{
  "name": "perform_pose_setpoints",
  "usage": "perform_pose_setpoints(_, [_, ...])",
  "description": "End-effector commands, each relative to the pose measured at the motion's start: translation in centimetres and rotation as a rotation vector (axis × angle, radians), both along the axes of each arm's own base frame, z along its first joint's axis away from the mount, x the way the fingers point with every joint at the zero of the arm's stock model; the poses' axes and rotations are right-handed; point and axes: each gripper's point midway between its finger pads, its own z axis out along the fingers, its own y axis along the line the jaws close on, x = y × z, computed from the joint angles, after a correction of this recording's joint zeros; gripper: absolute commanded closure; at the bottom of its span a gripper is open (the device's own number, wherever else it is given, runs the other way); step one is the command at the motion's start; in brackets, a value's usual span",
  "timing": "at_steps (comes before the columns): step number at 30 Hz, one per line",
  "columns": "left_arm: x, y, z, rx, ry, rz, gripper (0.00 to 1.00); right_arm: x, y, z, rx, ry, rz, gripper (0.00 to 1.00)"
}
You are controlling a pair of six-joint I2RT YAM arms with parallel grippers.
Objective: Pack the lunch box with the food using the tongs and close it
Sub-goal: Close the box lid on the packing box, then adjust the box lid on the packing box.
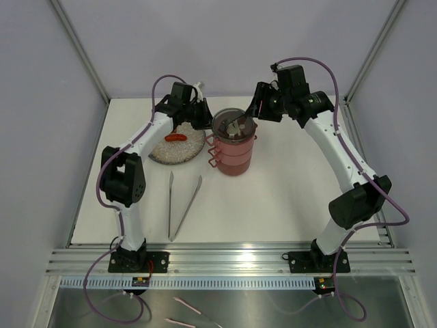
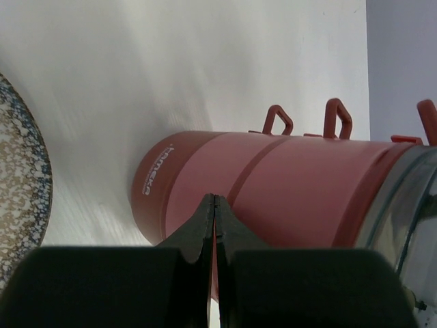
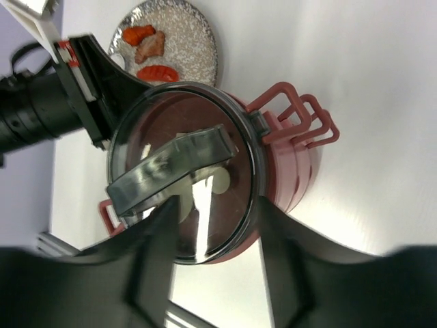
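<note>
white table (image 1: 287, 198) between pale lilac walls (image 1: 225, 41), aluminium rails (image 1: 232, 260) in front.

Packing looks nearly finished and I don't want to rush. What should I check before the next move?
1. Is the lid seated on the lunch box: ok, it lies flat on top.
2. Is it locked down: cannot tell.
3. Is the right gripper free of the lid: ok, jaws open, gripping nothing.
4. Is the left gripper empty: ok, jaws shut, tips beside the lunch box wall.
5. Are the tongs out of the way: ok, lying on the table.
6. Is all the food packed: not ok, pieces lie on the plate.
</note>
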Motion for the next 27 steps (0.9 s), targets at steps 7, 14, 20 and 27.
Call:
perform_pose_setpoints(7, [-2.5,-1.0,3.4,-0.009,-0.097,0.007,1.00,-1.9,-0.4,3.7,0.046,-0.019,-0.137,0.23])
perform_pose_setpoints(14, [-4.5,-1.0,3.2,-0.027,-0.081,0.060,1.00,-3.3,0.4,3.1,-0.014,-0.006,-0.165,0.22])
perform_pose_setpoints(20, [-6.0,-1.7,3.4,-0.060,-0.078,0.058,1.00,-4.1,0.2,2.9,-0.080,-0.014,-0.176,0.22])
perform_pose_setpoints(27, [-8.0,-3.8,2.2,-0.053,-0.052,-0.008,1.00,-4.0,0.7,3.4,-0.148,-0.029,-0.158,0.23])
